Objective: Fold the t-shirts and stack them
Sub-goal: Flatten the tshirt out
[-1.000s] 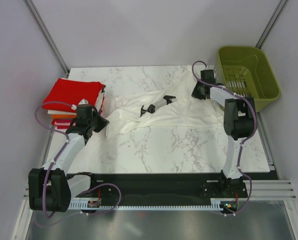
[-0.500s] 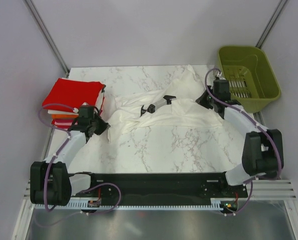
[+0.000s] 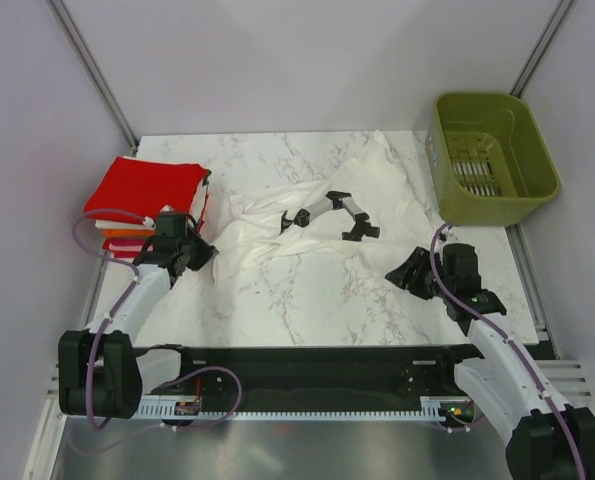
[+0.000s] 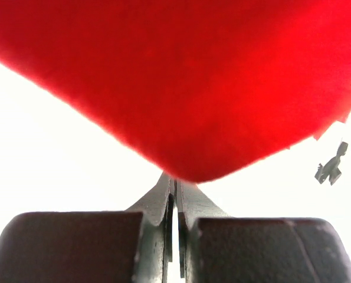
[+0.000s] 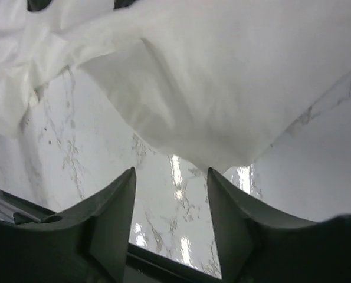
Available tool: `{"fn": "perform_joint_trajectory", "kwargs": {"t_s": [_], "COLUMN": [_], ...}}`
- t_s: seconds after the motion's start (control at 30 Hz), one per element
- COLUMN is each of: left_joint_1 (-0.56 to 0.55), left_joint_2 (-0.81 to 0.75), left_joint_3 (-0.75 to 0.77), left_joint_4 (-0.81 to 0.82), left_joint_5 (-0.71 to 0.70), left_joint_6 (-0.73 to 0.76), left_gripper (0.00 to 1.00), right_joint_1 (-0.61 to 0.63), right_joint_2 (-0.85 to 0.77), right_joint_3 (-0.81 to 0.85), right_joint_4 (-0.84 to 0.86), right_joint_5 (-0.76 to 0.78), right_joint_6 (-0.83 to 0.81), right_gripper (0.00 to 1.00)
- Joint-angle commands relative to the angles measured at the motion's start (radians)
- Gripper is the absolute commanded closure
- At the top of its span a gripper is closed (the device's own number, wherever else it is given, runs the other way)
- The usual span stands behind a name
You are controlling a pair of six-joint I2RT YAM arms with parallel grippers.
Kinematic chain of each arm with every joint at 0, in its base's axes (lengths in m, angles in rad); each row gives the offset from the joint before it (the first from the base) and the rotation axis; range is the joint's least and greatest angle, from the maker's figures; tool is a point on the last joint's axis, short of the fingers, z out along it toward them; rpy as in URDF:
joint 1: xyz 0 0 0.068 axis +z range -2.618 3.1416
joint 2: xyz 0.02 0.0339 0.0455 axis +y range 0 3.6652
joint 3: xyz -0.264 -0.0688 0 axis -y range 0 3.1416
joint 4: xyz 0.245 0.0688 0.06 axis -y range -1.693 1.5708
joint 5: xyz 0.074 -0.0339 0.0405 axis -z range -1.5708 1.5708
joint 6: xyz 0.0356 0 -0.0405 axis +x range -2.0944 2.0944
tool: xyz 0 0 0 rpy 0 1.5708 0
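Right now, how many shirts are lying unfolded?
1: the white shirt, spread rumpled across the middle of the table. The rest sit folded in the stack at the left; its lower layers are partly hidden.

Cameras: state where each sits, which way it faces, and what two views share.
Top external: above and behind the arms, looking down on the table, white t-shirt, folded stack and basket; both arms show.
Left wrist: on the left arm, facing red cloth; its shut left hand shows.
Right wrist: on the right arm, facing the white t-shirt's edge and table; its open right hand shows.
Shared: top and right wrist both see the white t-shirt.
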Motion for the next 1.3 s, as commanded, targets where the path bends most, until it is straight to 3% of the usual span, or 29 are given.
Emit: {"fn": "perform_joint_trajectory", "kwargs": {"t_s": [0.0,0.3,0.37,0.4,0.43,0.53,0.77,1.0,1.27], "left_joint_1": [0.004,0.004,0.004,0.004,0.004,0.004,0.003,0.004,0.004], "left_joint_2": [-0.036,-0.103,-0.12,-0.128,-0.145,-0.18,-0.27,-0.274,-0.226], "left_joint_3": [-0.01,-0.044,-0.055,-0.061,-0.067,-0.078,-0.13,-0.19,-0.216], "left_joint_4": [0.004,0.004,0.004,0.004,0.002,-0.012,-0.045,-0.073,-0.01], "left_joint_5": [-0.029,-0.034,-0.043,-0.066,-0.083,-0.102,-0.085,-0.074,0.038], "left_joint_6": [-0.028,-0.003,-0.002,-0.003,-0.005,-0.006,0.006,-0.055,-0.057], "left_gripper": [0.96,0.8,0.67,0.58,0.42,0.27,0.28,0.29,0.25], "right_joint_1": [0.009,0.027,0.073,0.096,0.121,0.236,0.435,0.507,0.569], "right_joint_2": [-0.066,-0.014,0.018,0.026,0.031,0.063,0.169,0.267,0.341], "right_joint_3": [-0.038,0.043,0.045,0.045,0.045,0.054,0.106,0.125,0.137], "right_joint_4": [-0.07,-0.159,-0.162,-0.164,-0.168,-0.196,-0.237,-0.219,-0.219], "right_joint_5": [-0.075,0.065,0.114,0.134,0.157,0.255,0.427,0.507,0.586], "right_joint_6": [0.033,-0.054,-0.042,-0.036,-0.018,0.042,0.148,0.214,0.268], "right_gripper": [0.36,0.36,0.37,0.37,0.37,0.37,0.36,0.4,0.42]}}
